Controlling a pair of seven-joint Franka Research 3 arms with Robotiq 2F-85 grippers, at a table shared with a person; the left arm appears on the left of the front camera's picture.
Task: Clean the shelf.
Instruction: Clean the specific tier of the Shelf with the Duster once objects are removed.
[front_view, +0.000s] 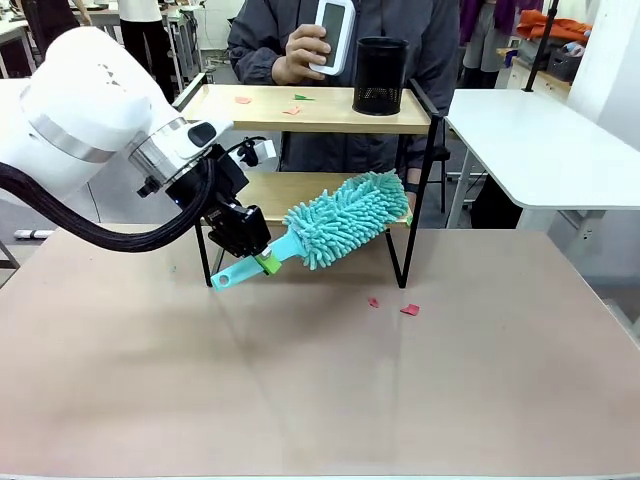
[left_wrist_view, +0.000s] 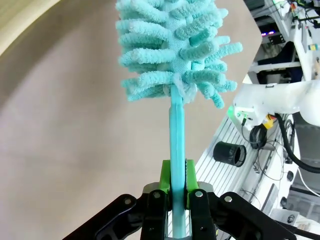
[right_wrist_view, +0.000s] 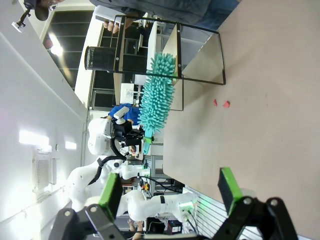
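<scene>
The shelf (front_view: 310, 121) stands at the table's far side, two light wooden boards in a thin black frame; in the right wrist view the shelf (right_wrist_view: 200, 35) lies sideways. My left gripper (front_view: 262, 262) is shut on the handle of a teal fluffy duster (front_view: 345, 218), whose head lies in front of the lower board. In the left wrist view the green pads (left_wrist_view: 166, 181) clamp the duster (left_wrist_view: 172, 55) handle. Small red and green scraps (front_view: 291, 110) lie on the top board. My right gripper (right_wrist_view: 167, 192) hangs open over the table, nothing between its fingers.
A black mesh cup (front_view: 381, 76) stands on the top board's right end. A person behind the shelf holds a white device (front_view: 332, 35). Two red scraps (front_view: 409, 310) lie on the brown table in front of the shelf. A white table (front_view: 545, 150) stands at right.
</scene>
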